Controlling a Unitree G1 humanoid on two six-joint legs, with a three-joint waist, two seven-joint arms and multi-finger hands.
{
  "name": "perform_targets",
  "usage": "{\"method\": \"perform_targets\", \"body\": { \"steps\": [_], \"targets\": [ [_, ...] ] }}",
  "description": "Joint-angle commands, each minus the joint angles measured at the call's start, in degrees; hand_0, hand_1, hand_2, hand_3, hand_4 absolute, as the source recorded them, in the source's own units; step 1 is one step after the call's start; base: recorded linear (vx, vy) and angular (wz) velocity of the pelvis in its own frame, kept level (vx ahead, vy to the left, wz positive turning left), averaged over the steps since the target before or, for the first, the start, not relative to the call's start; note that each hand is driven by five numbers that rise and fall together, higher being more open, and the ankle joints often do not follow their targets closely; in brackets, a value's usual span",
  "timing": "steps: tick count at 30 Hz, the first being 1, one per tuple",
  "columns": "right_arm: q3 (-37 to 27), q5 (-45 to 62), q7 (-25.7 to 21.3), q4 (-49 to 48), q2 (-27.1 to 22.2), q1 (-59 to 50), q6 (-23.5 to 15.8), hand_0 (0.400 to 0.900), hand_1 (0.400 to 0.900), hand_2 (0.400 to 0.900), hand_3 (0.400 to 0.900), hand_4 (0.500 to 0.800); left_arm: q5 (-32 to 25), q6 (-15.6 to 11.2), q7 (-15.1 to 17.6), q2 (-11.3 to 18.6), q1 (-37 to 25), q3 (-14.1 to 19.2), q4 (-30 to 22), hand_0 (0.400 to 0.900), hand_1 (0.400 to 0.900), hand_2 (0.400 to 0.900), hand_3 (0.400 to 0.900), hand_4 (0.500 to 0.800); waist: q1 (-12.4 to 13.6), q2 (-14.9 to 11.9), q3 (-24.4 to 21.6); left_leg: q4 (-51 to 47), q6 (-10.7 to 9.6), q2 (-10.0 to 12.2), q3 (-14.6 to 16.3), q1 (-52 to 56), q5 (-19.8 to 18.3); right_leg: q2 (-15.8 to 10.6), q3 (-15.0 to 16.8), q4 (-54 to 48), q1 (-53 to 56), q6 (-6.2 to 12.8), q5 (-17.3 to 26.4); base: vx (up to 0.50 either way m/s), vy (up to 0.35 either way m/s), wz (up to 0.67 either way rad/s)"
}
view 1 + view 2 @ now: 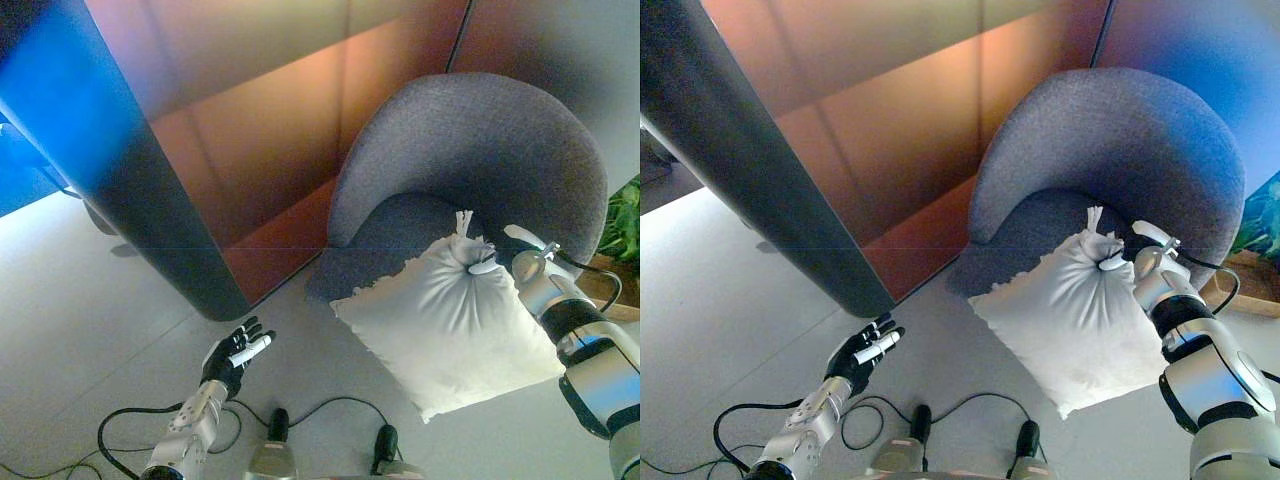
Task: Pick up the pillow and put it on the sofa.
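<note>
A white pillow (450, 325) hangs in front of a grey round-backed sofa chair (480, 150), its lower part over the floor near the seat's front edge. My right hand (510, 262) is shut on the pillow's bunched top corner, where the cloth gathers into a knot. The hand's fingers are partly hidden behind the cloth. My left hand (235, 355) is open, palm up, low over the floor to the left, well apart from the pillow.
A dark slanted panel (150, 200) and an orange-brown wall (270, 130) stand to the left of and behind the chair. A green plant (625, 220) shows at the right edge. Pale floor (80, 300) lies in front.
</note>
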Motion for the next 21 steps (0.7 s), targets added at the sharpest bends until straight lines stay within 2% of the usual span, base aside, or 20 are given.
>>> {"method": "perform_targets", "body": {
  "steps": [1, 8, 13, 17, 18, 19, 20, 21],
  "targets": [
    [5.7, -0.7, -10.5, 1.6, -10.8, -24.3, -3.0, 0.400, 0.400, 0.400, 0.400, 0.500, -3.2, -6.8, -0.9, 3.5, -7.5, -5.2, -6.8, 0.900, 0.900, 0.900, 0.900, 0.800, 2.3, -0.9, 1.1, -0.4, -1.0, 1.6, -3.7, -2.5, -0.3, -4.5, -2.6, 0.9, -0.3, 5.50, 1.1, -0.12, 0.003, 0.05],
    [10.0, -0.6, -12.3, 3.7, -11.2, -29.1, -2.6, 0.400, 0.400, 0.400, 0.400, 0.500, -4.0, -8.5, 0.0, 3.5, -9.2, -6.3, -8.0, 0.900, 0.900, 0.900, 0.900, 0.800, 2.4, -0.2, 3.6, -0.4, -0.9, 1.3, -4.1, -5.8, 0.8, -4.1, -2.3, 0.9, -3.1, 5.30, 1.6, -0.08, -0.007, 0.00],
    [11.6, -2.8, -17.5, 6.5, -11.2, -33.1, -2.7, 0.400, 0.400, 0.400, 0.400, 0.500, -5.7, -10.2, 0.5, 4.4, -10.4, -7.0, -8.8, 0.900, 0.900, 0.900, 0.900, 0.800, 2.5, 0.3, 5.3, -0.4, -0.9, 0.8, -4.3, -8.2, 1.4, -3.6, -2.1, 0.7, -5.2, 5.24, 2.2, -0.09, -0.007, -0.02],
    [13.6, -3.2, -20.8, 7.1, -11.3, -35.5, 0.0, 0.400, 0.400, 0.400, 0.400, 0.500, -6.1, -10.4, 1.5, 4.6, -10.9, -7.2, -9.7, 0.900, 0.900, 0.900, 0.900, 0.800, 2.5, 0.4, 6.1, -0.4, -0.9, 0.6, -4.0, -9.5, 1.9, -3.4, -2.1, 0.7, -6.5, 5.36, 2.6, -0.07, 0.004, -0.02],
    [13.7, -3.8, -20.8, 7.0, -11.3, -35.6, 1.1, 0.629, 0.629, 0.629, 0.629, 0.638, -6.2, -10.4, 1.7, 4.7, -10.9, -7.2, -10.0, 0.900, 0.900, 0.900, 0.900, 0.800, 2.5, 0.4, 6.2, -0.4, -0.9, 0.5, -3.9, -9.6, 1.9, -3.5, -2.2, 0.8, -6.7, 5.40, 2.6, 0.00, 0.000, 0.00],
    [13.7, -4.4, -21.0, 7.1, -11.3, -35.6, 1.8, 0.745, 0.745, 0.745, 0.745, 0.707, -6.2, -10.3, 1.9, 4.8, -10.9, -7.3, -10.2, 0.900, 0.900, 0.900, 0.900, 0.800, 2.5, 0.4, 6.2, -0.4, -0.8, 0.4, -3.8, -9.7, 1.9, -3.5, -2.3, 0.9, -6.8, 5.44, 2.7, 0.00, 0.000, 0.00],
    [13.8, -4.6, -21.4, 7.4, -11.3, -35.6, 2.3, 0.900, 0.900, 0.900, 0.900, 0.800, -6.2, -10.3, 2.0, 4.9, -10.9, -7.3, -10.3, 0.900, 0.900, 0.900, 0.900, 0.800, 2.5, 0.4, 6.1, -0.4, -0.8, 0.3, -3.8, -9.8, 1.9, -3.6, -2.3, 0.9, -6.9, 5.47, 2.7, 0.00, 0.000, 0.00],
    [13.8, -4.7, -22.0, 7.8, -11.2, -35.6, 2.5, 0.900, 0.900, 0.900, 0.900, 0.800, -6.3, -10.3, 2.1, 5.0, -11.0, -7.4, -10.3, 0.900, 0.900, 0.900, 0.900, 0.800, 2.5, 0.4, 6.1, -0.4, -0.8, 0.2, -3.7, -9.8, 1.8, -3.6, -2.4, 0.9, -6.9, 5.50, 2.7, 0.00, 0.000, 0.00]
  ]
}}
